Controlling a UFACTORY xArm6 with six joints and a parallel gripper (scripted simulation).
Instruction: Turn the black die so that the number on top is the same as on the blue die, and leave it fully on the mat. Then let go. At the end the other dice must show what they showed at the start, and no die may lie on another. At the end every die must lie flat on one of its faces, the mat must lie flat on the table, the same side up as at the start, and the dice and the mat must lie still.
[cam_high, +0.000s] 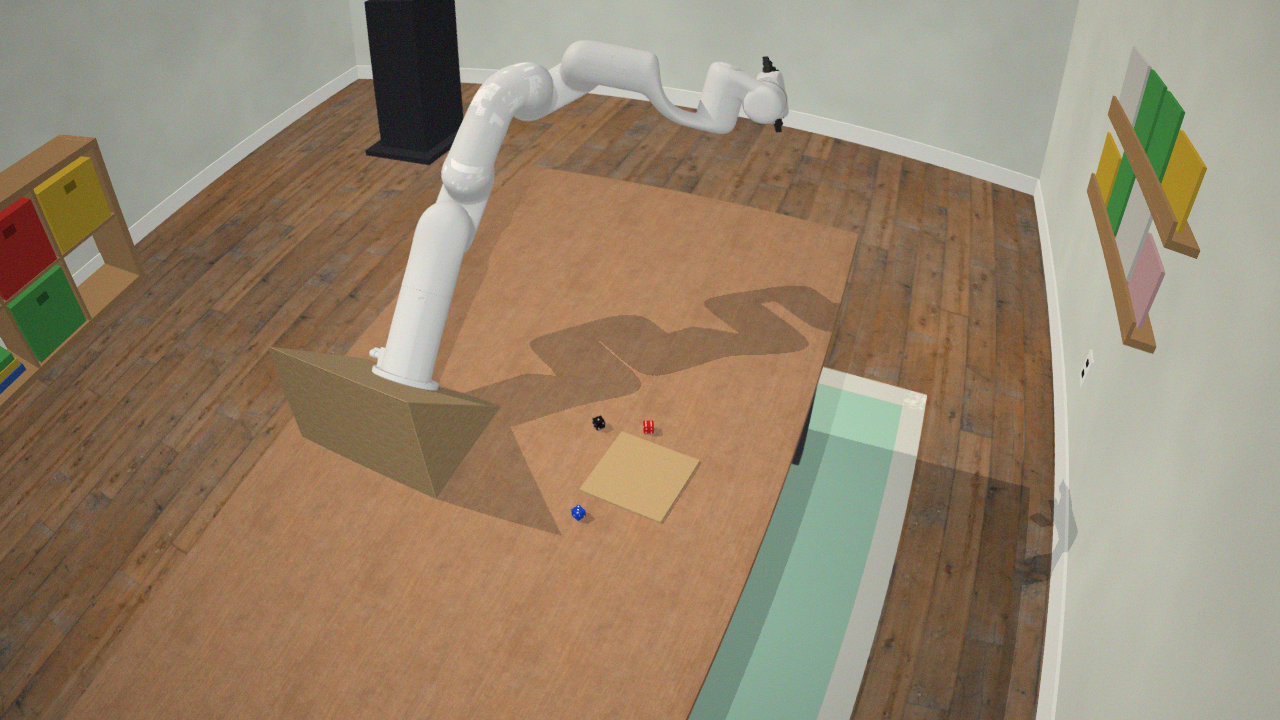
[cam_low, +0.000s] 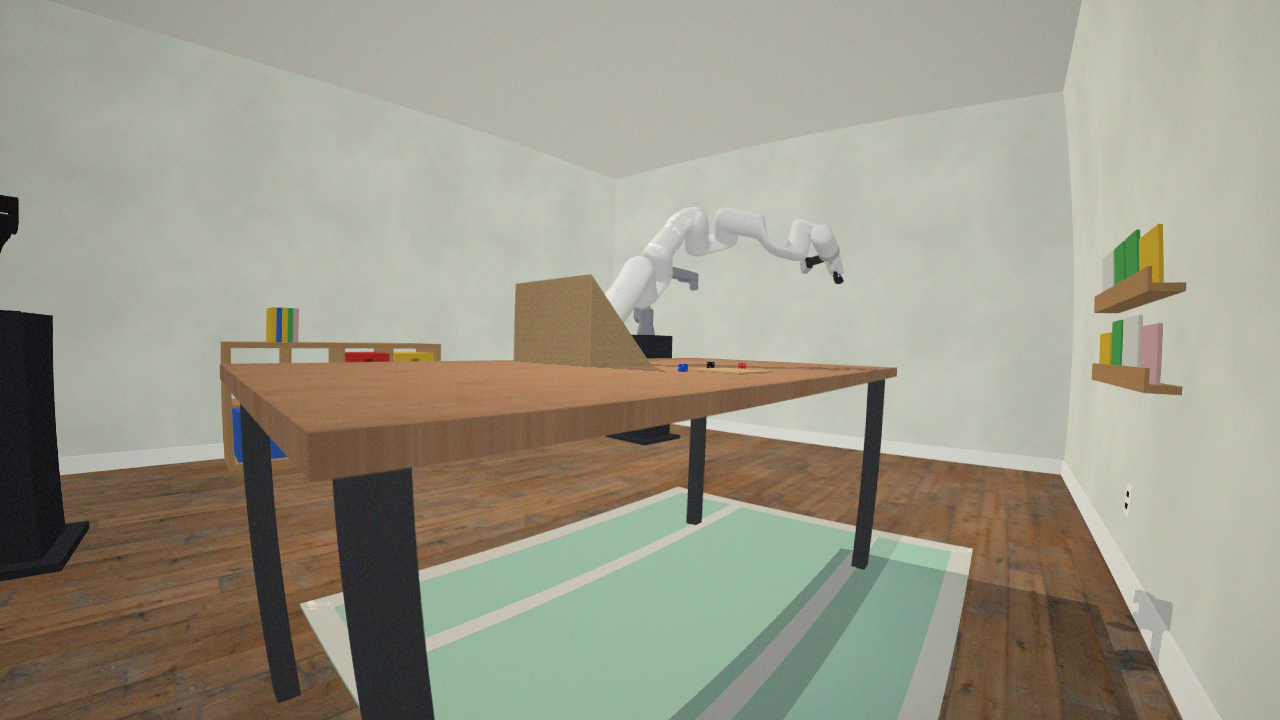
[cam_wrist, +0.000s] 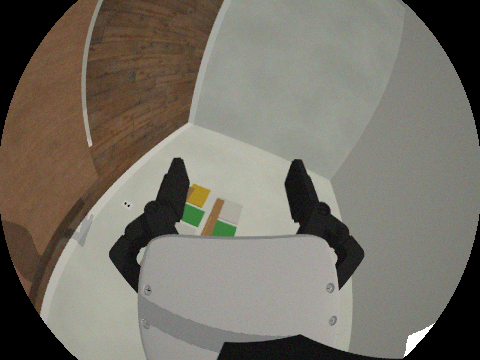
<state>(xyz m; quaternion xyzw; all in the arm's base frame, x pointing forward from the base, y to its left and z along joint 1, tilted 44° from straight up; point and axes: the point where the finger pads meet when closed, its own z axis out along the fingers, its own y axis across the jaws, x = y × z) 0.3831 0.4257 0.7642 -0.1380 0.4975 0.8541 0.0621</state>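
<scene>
A red die (cam_high: 648, 426) lies on the wooden table (cam_high: 358, 573), near the middle. A tan wedge-shaped block (cam_high: 375, 425) stands on the table's left side. Under the table's right end lies a green rug (cam_high: 805, 573). A black cabinet (cam_high: 411, 76) stands far off, a cube shelf (cam_high: 53, 241) with coloured bins at left, and wall shelves (cam_high: 1141, 197) with books at right.

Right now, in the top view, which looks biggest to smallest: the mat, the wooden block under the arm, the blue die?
1. Wooden block
2. Mat
3. Blue die, far the smallest.
</scene>
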